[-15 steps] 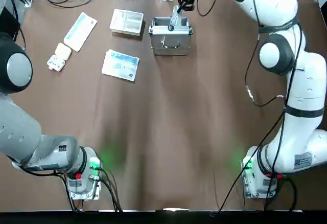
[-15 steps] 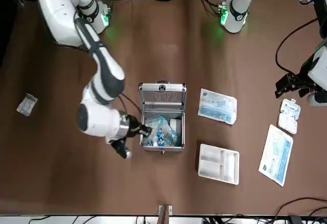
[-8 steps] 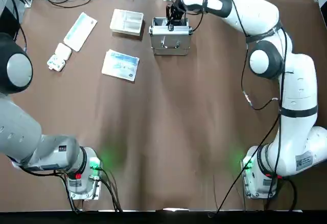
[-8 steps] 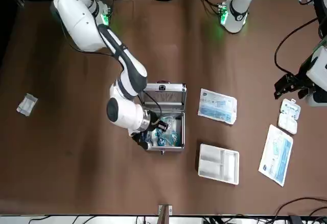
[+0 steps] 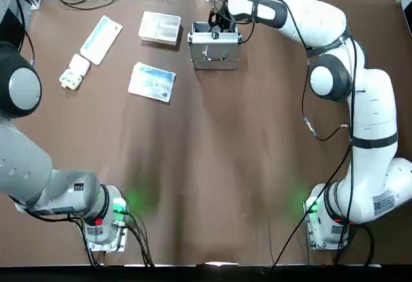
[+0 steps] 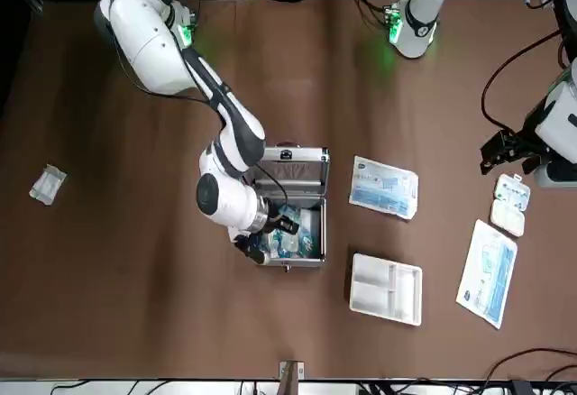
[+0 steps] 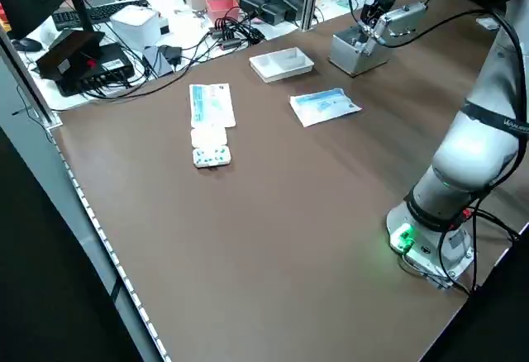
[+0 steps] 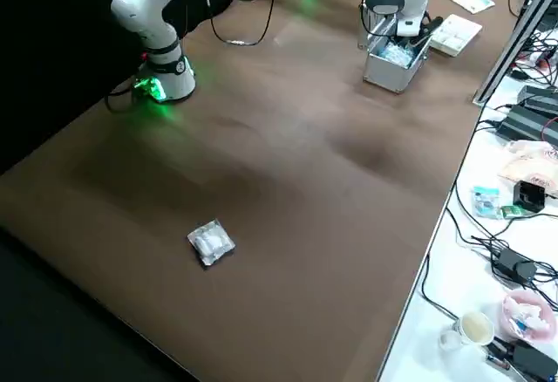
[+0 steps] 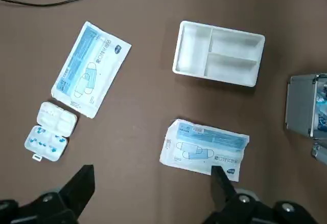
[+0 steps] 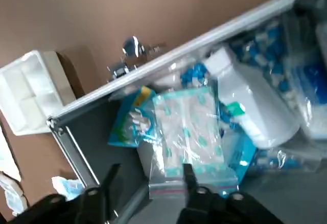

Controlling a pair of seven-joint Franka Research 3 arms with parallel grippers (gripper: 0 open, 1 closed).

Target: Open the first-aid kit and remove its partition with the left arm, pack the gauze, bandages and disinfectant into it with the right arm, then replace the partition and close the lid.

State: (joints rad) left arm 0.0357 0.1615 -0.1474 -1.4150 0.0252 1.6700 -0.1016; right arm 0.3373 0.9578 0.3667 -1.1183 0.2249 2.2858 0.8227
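Reaching over the opened kit with the right hand, parted and empty; idling the left hand, wide open and empty, near packets. Having disinfectant inside, partition out; probably leaving small packet, partition and lid closing for later.

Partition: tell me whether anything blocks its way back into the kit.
The right gripper does, over the open kit, above the bags inside. Nothing else visible stands between the partition and the kit.
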